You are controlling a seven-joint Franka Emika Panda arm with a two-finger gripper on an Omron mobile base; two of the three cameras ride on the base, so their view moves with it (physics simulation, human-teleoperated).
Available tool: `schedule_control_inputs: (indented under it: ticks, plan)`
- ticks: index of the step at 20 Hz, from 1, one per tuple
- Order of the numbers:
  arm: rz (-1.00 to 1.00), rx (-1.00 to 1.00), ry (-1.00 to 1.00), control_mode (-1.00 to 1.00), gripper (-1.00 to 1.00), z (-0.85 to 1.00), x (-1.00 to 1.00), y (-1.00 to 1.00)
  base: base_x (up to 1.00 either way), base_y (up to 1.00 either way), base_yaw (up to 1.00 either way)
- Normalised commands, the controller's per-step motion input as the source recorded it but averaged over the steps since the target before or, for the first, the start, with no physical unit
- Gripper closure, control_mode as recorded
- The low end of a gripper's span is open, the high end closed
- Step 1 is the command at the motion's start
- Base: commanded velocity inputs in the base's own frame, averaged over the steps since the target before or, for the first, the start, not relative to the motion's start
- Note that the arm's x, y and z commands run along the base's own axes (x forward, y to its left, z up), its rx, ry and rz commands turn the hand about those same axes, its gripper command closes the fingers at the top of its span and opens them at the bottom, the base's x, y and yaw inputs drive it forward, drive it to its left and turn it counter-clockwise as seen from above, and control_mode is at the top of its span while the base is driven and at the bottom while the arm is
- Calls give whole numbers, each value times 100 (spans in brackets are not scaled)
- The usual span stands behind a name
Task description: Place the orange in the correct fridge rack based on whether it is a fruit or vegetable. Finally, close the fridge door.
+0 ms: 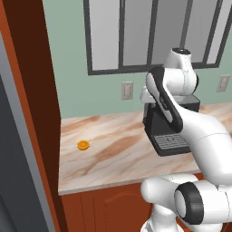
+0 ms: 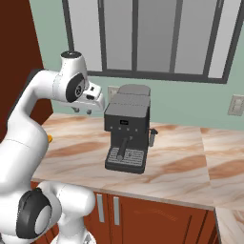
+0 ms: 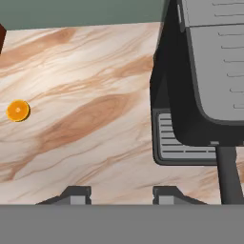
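While my two dark fingertips (image 3: 75, 194) stand apart with nothing between them, my gripper (image 3: 116, 195) hangs open and empty above the marble counter (image 3: 95, 138), well clear of its surface. Just beyond the right fingertip, and a little farther out, sits the grey espresso machine (image 3: 209, 86), its ribbed drip tray (image 3: 178, 145) nearest to me and its dark body looming over that tray; a dark handle-like bar crosses down at the far right of my hand view. Off to the left of my fingers, well apart from them, the orange (image 3: 18, 110) lies alone on the bare counter, nothing touching it. From the left base camera the orange (image 1: 83, 145) sits near the counter's left end, close to the red-brown cabinet side (image 1: 38, 90), while my arm's white links rise in front of the espresso machine (image 1: 168, 131). From the right base camera my gripper (image 2: 82, 110) hangs beside the upper left of the espresso machine (image 2: 127, 131), not touching it, and a sliver of the orange (image 2: 49, 138) peeks from behind my arm. Behind all this run the pale green wall (image 2: 190, 102), its white outlets (image 1: 127, 90) and a dark-framed window (image 2: 147, 38).
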Motion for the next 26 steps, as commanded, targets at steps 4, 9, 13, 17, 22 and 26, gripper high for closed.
schedule_control_inputs:
  ticks: [4,9,13,17,22,26]
  plan:
    - [0,0,-2,-100,-100,0,-1,0,0,0,0]
    - [0,-5,10,-100,-100,-33,-1,58,0,0,0]
    - [0,-11,38,-100,-100,-81,0,100,0,0,0]
    - [0,-6,28,-100,-100,-99,-7,97,0,0,0]
    - [11,0,4,-100,-100,-55,-27,77,0,0,0]
    - [23,0,0,-100,-100,-37,-4,33,0,0,0]
